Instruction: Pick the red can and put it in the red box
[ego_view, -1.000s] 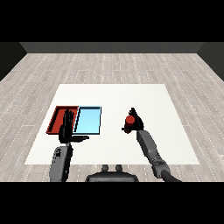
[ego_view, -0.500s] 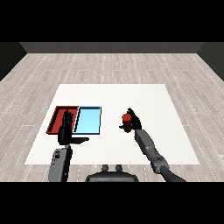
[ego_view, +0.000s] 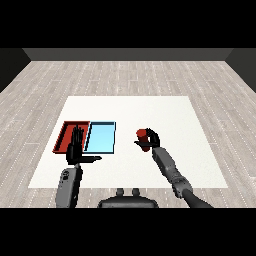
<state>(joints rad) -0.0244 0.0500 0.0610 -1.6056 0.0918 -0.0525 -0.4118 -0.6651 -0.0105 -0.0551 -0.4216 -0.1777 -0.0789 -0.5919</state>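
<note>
one red can (ego_view: 142, 134) sits clasped in the curled right hand (ego_view: 151, 140) at centre frame; left hand (ego_view: 76, 148) spread flat over the red tray (ego_view: 64, 136).

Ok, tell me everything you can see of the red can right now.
The red can is a small plain red cylinder; no label or markings can be made out. It sits in the right hand, whose black fingers curl round it and hide part of its middle, so its top and bottom end show. It looks roughly upright. It is over the white table, to the right of the light blue tray and apart from it, not in either tray.
</note>
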